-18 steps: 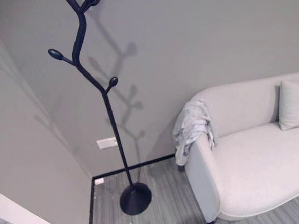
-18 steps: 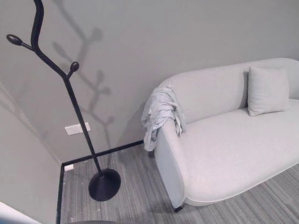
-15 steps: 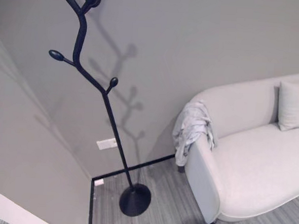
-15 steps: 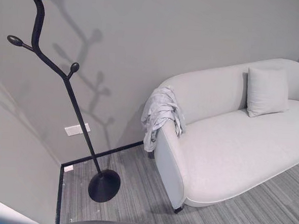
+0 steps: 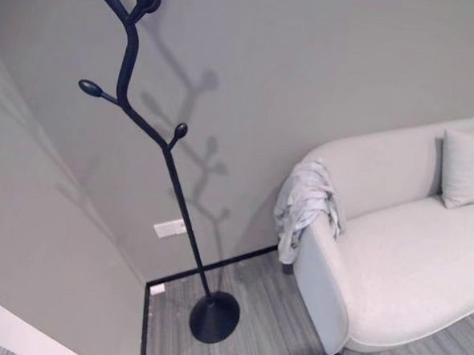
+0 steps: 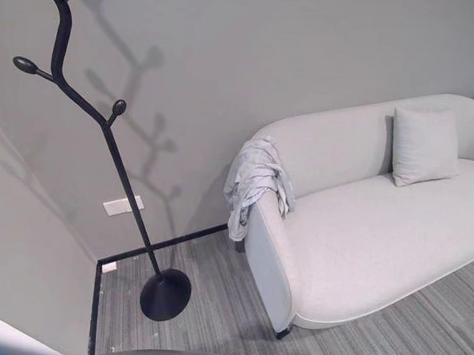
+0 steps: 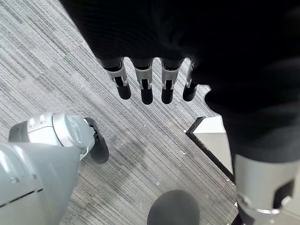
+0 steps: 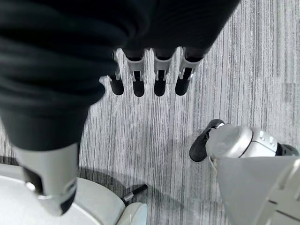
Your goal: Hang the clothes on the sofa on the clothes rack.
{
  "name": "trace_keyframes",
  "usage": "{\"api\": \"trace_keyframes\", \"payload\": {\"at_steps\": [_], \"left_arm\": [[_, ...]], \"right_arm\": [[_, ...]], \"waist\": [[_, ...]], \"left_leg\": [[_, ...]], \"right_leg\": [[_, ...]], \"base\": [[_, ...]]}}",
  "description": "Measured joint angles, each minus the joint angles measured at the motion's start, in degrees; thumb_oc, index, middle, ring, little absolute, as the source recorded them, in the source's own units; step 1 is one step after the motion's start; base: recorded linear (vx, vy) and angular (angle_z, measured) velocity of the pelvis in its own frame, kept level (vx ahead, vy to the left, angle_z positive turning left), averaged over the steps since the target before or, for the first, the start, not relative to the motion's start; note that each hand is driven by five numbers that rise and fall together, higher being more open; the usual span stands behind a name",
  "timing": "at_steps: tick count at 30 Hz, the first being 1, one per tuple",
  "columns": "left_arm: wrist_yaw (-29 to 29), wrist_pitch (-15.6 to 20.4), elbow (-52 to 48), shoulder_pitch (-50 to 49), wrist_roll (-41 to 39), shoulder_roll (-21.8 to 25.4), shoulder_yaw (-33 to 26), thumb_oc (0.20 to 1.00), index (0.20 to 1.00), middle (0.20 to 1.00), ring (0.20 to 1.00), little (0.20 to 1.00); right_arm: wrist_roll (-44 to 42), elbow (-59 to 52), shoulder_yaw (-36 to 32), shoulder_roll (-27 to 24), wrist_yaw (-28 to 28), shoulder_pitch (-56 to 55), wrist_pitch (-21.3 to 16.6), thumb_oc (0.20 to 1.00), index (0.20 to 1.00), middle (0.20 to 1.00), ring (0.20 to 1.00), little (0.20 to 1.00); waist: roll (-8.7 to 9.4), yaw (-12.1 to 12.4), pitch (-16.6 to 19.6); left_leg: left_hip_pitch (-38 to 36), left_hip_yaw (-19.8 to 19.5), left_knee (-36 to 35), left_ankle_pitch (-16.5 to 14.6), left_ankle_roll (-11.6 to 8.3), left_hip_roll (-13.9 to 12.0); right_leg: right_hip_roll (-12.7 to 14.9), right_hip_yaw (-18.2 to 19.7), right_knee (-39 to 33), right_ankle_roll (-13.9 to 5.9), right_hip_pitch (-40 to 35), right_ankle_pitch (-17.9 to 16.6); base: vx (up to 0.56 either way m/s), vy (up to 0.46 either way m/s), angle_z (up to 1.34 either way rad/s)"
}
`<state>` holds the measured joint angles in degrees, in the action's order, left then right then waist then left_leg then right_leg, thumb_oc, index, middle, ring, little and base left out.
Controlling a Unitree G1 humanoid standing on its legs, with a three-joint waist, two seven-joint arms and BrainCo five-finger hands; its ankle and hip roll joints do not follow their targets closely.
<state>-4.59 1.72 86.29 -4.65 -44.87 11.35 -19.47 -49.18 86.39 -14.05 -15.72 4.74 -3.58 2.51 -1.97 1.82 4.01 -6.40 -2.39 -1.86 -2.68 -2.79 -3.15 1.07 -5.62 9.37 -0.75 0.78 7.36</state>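
you get soft, even room light, with no glare. the tall black branching metal clothes rack (image 5: 131, 66) throws a clear forked shadow rightward on the plain grey wall (image 5: 324, 62). walls lean and bow toward the frame edges.

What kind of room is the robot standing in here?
Probably a living room or lounge corner: a pale sofa with a cushion stands against a grey wall, a light garment draped over its arm, beside a black branch-shaped clothes rack on grey striped carpet.
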Motion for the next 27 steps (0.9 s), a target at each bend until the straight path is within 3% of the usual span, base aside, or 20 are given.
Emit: {"api": "trace_keyframes", "payload": {"at_steps": [10, 14, 18, 21, 22, 25, 27], "left_arm": [[0.0, 1.0, -1.4, 0.6, 0.0, 0.1, 0.8, 1.000, 1.000, 1.000, 1.000, 1.000], [0.1, 1.9, -5.7, 2.2, 0.0, 0.0, 4.0, 1.000, 1.000, 1.000, 1.000, 1.000], [0.1, 3.0, -15.6, 3.0, -0.7, -1.9, 6.6, 1.000, 1.000, 1.000, 1.000, 1.000], [0.5, 4.4, -23.7, 3.4, -4.6, -5.5, 6.9, 1.000, 1.000, 1.000, 1.000, 1.000], [0.6, 4.5, -25.3, 5.4, -6.8, -6.5, 7.4, 1.000, 1.000, 1.000, 1.000, 1.000], [0.9, 5.0, -28.3, 6.7, -9.4, -6.8, 8.5, 1.000, 1.000, 1.000, 1.000, 1.000], [0.6, 5.2, -28.4, 7.4, -11.4, -6.8, 8.6, 1.000, 1.000, 1.000, 1.000, 1.000]], "right_arm": [[10.7, -3.5, 6.0, -0.6, 0.0, 0.2, -0.5, 1.000, 1.000, 1.000, 1.000, 1.000], [15.9, -8.5, 6.3, -3.6, 1.8, 2.0, -1.6, 1.000, 1.000, 1.000, 1.000, 1.000], [24.8, -29.6, 5.5, -9.5, 6.5, 2.3, -0.4, 1.000, 1.000, 1.000, 1.000, 1.000], [36.1, -51.1, 5.4, -16.5, 11.6, 3.6, -1.2, 1.000, 1.000, 1.000, 1.000, 1.000], [42.2, -55.0, 5.5, -20.8, 13.0, 6.3, -1.1, 1.000, 1.000, 1.000, 1.000, 1.000], [54.6, -56.4, 8.4, -27.2, 14.3, 11.2, 1.8, 1.000, 1.000, 1.000, 1.000, 1.000], [60.9, -56.6, 7.8, -29.4, 16.3, 15.4, 3.7, 1.000, 1.000, 1.000, 1.000, 1.000]], "waist": [[0.48, 0.0, -0.2], [0.55, 0.0, -1.1], [0.79, -1.0, -2.8], [0.85, -1.9, -4.2], [2.00, -1.6, -6.7], [3.77, -0.2, -9.8], [4.45, -0.3, -10.2]], "left_leg": [[0.2, 0.0, 0.0, 0.0, -0.01, -0.2], [0.3, -0.1, 0.0, 0.0, -0.03, -0.1], [0.9, 0.3, 0.1, 0.4, 0.17, 0.1], [0.9, 0.4, 0.4, 0.4, 0.20, 0.1], [1.6, 0.2, 3.2, 0.4, 0.17, 0.4], [5.0, -0.3, 11.7, 0.3, 0.03, 2.1], [7.5, -3.5, 14.2, -0.9, -0.85, 2.1]], "right_leg": [[-0.1, -0.1, -0.1, 0.09, 0.2, 0.0], [-0.1, -0.1, 0.0, 0.10, 0.2, 0.0], [0.1, 0.3, 1.1, -0.28, 1.5, -0.1], [-0.2, 1.1, 1.7, -0.25, 2.1, 0.0], [0.1, 1.7, 2.5, 0.19, 2.0, 0.4], [1.1, 4.0, 2.8, 1.36, 1.9, 0.3], [1.0, 4.5, 2.4, 1.99, 1.8, -0.2]], "base": [[0.01, -0.034, 0.00], [-0.02, -0.048, -0.01], [-0.05, -0.038, -0.07], [-0.09, -0.036, -0.10], [-0.07, -0.037, -0.16], [0.01, 0.004, -0.33], [0.12, 0.037, -0.14]]}}
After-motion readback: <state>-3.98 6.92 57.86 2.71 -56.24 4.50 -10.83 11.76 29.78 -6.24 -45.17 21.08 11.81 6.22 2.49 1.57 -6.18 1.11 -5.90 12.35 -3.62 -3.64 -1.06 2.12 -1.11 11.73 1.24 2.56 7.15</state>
